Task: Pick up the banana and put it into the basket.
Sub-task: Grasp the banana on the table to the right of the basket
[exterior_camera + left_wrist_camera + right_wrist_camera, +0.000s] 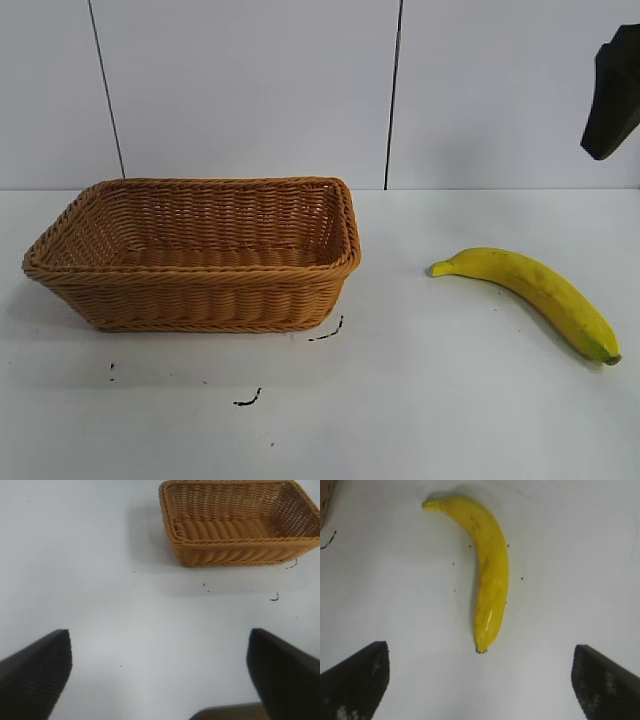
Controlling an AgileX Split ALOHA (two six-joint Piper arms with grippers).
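A: Right claw point(480, 680) first. Fingers spread wide apart, nothing between them, hanging above the bench point(420, 420) with the banana point(490, 575) straight ahead of the gap. In the outside view only a dark bit of that arm shows at the upper right edge, well clear of the fruit.

B: So lined up for a reach, I'd guess. Banana position?

A: Flat on the bench, right of centre, well apart from the basket point(200, 255). Stem end points toward the basket, dark tip toward the right edge. Nothing touching it. The spread looks wider than the fruit's middle, so a drop across the body seems the plan.

B: Left claw point(160, 675)?

A: Also apart, empty, hovering over bare bench with the basket farther off. Reads as idle.

B: Basket?

A: Left side of the bench, upright, nothing in it. A few black marks point(326, 333) on the bench just by its near corner. Pick not yet begun.
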